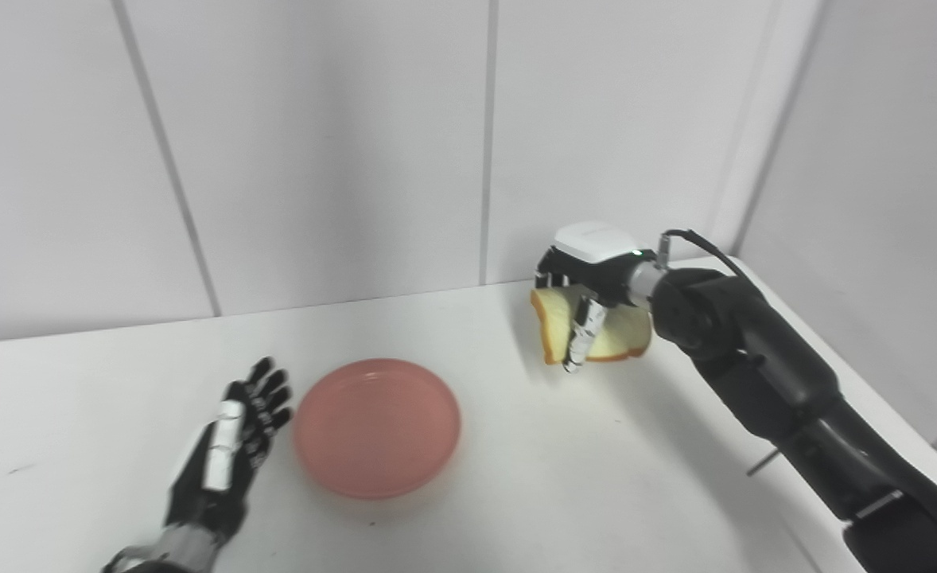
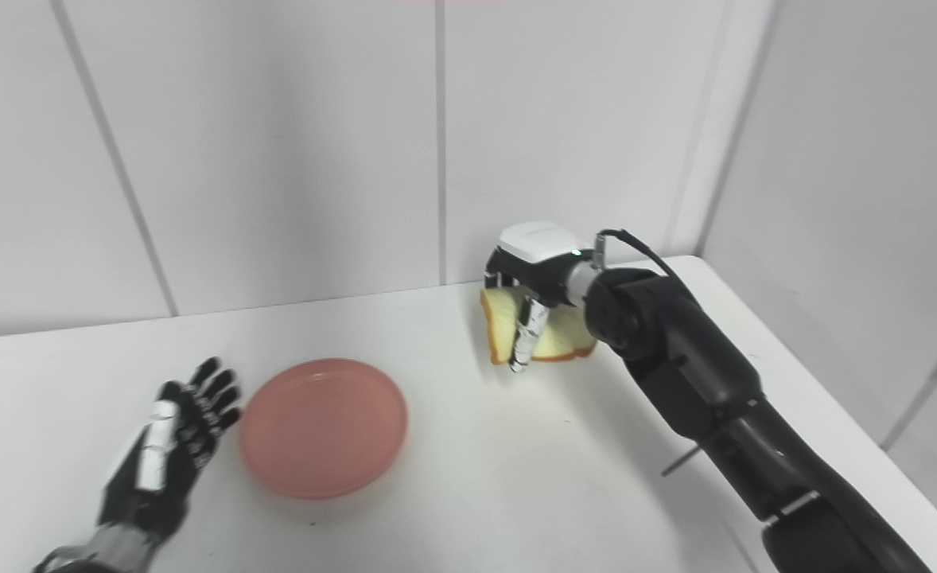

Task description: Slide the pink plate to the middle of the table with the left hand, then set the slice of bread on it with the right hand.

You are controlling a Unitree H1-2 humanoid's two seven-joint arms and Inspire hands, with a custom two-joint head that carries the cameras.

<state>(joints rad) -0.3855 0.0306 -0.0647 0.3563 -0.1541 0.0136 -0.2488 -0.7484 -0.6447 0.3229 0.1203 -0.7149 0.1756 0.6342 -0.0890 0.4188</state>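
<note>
Right robot hand [image 1: 588, 290] is closed on the slice of bread [image 1: 552, 322], holding it up off the table [image 1: 516, 477] near the back right, with the slice bent around the fingers [image 1: 584, 330]. Left robot hand [image 1: 234, 434] stands on its edge, palm toward the plate, holding nothing, just beside the left rim of the pink plate [image 1: 377, 427]; we can't tell if the fingertips touch the rim.

Largest to smallest: the table, white, carries everything. Then the right arm, reaching in from the lower right. Then the pink plate, sitting left of centre in both views, empty. Then the two hands, then the bread.

We judge the plate slide done or nearly so; the step in hand is carrying the bread over to the plate. To do it well: move the right hand left and toward the near side until the slice hangs over the plate's middle, lower close to the plate floor before letting go, open the fingers wide so the bent slice drops flat and doesn't catch. Keep the left hand clear of the plate so nothing gets nudged.

Counts: one table, one plate, one bread slice, two hands.
</note>
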